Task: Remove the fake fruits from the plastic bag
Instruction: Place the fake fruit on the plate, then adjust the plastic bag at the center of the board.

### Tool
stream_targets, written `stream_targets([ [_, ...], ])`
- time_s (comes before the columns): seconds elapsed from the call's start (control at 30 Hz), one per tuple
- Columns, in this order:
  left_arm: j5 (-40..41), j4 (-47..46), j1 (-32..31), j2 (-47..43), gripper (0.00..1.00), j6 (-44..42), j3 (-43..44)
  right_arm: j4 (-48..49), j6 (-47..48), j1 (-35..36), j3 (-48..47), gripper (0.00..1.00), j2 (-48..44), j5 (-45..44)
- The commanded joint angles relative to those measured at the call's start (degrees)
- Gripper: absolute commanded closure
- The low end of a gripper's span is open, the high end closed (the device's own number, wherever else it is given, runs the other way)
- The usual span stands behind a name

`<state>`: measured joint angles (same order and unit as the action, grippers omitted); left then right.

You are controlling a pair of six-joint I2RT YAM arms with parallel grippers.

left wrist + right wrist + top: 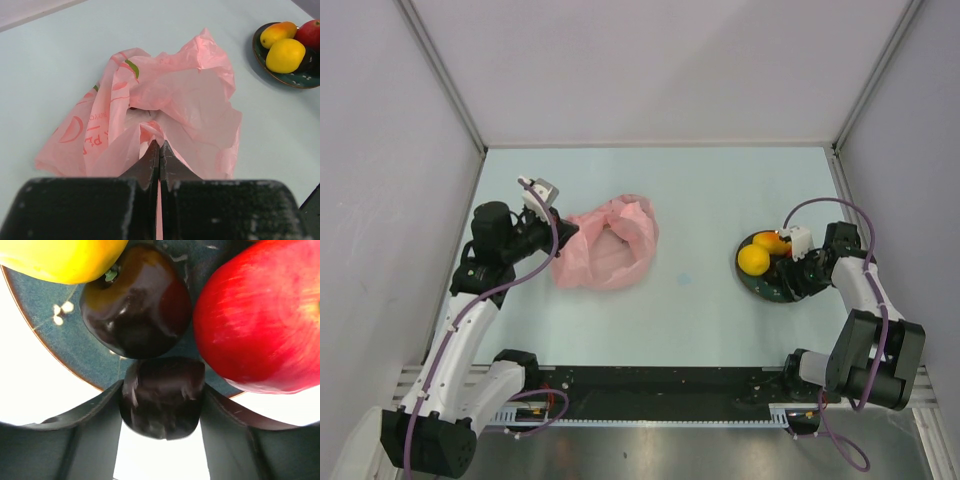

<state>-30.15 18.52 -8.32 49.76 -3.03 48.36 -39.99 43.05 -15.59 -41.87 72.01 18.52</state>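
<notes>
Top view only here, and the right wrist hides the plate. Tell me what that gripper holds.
Observer: The right gripper is opening around a dark fruit at the plate rim.
Operator: Now check the left grip on the bag.
Observer: The left gripper is shut on the bag; pink film shows between its fingers.
</notes>
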Motion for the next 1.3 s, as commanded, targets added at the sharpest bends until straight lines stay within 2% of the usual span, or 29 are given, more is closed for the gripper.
stream_targets([
  [0.0, -1.0, -1.6, 0.4, -0.1, 1.0, 0.2, -0.7, 0.5, -1.5, 0.2, 0.9, 0.34, -2.7, -1.0],
  [0.07, -1.3, -1.8, 0.4, -0.1, 1.0, 0.4, -0.9, 0.6, -2.5, 0.2, 1.1, 0.3, -3.7, -1.5],
  [0.1, -1.3, -1.8, 0.3, -0.2, 1.0, 0.4, -1.0, 0.6, -2.8, 0.2, 1.0, 0.19, -4.5, -1.6],
  [0.2, -1.4, -1.9, 0.4, -0.2, 1.0, 0.6, -1.3, -1.3, -2.3, 0.5, 0.9, 0.06, -5.6, -2.2],
  [0.57, -1.8, -2.4, 0.3, -0.4, 1.0, 1.0, -2.0, -11.8, -0.9, 1.8, -2.2, 0.05, -16.4, -5.1],
  [0.63, -1.8, -2.1, 0.4, -0.4, 1.0, 0.7, -2.0, -9.7, -4.9, 3.2, -3.5, 0.05, -18.4, -11.0],
  [0.77, -1.6, -1.6, 0.4, -0.8, 1.0, 0.4, -1.9, -6.0, -9.2, 6.4, -10.2, 0.05, -21.5, -13.3],
  [0.87, -1.4, -1.1, 0.4, -1.2, 1.0, 0.3, -2.1, -3.1, -16.4, 12.7, -16.3, 0.05, -21.1, -10.0],
  [0.93, -1.2, -0.9, 0.4, -1.6, 1.0, 0.0, -2.3, 3.4, -19.7, 16.3, -19.9, 0.0, -21.0, -3.8],
  [0.97, -1.2, -0.7, 0.5, -1.9, 1.0, 0.0, -2.4, 6.6, -24.1, 22.8, -20.4, 0.0, -20.9, -3.2],
  [1.03, -1.2, -0.3, 0.5, -2.0, 1.0, -0.1, -2.5, 14.4, -26.6, 29.1, -22.1, 0.0, -17.7, -2.5],
  [1.07, -1.3, 0.1, 0.5, -2.1, 1.0, -0.3, -2.3, 15.9, -28.4, 32.2, -23.3, 0.0, -15.9, 3.3],
  [1.1, -1.2, 0.5, 0.6, -2.3, 1.0, -0.3, -2.2, 17.2, -29.3, 33.8, -24.4, 0.0, -14.1, 4.8],
  [1.17, -1.2, 1.2, 0.6, -2.7, 1.0, -1.2, -1.8, 19.5, -29.9, 38.0, -28.1, 0.0, -8.1, 2.9],
  [1.2, -1.0, 2.3, 0.6, -3.0, 1.0, -1.5, -1.6, 19.4, -27.4, 43.6, -29.7, 0.02, -5.9, 0.7],
  [1.27, -0.6, 3.9, 0.7, -3.9, 1.0, -2.4, -1.5, 20.6, -25.5, 49.1, -33.4, 0.11, -0.7, -0.4],
])
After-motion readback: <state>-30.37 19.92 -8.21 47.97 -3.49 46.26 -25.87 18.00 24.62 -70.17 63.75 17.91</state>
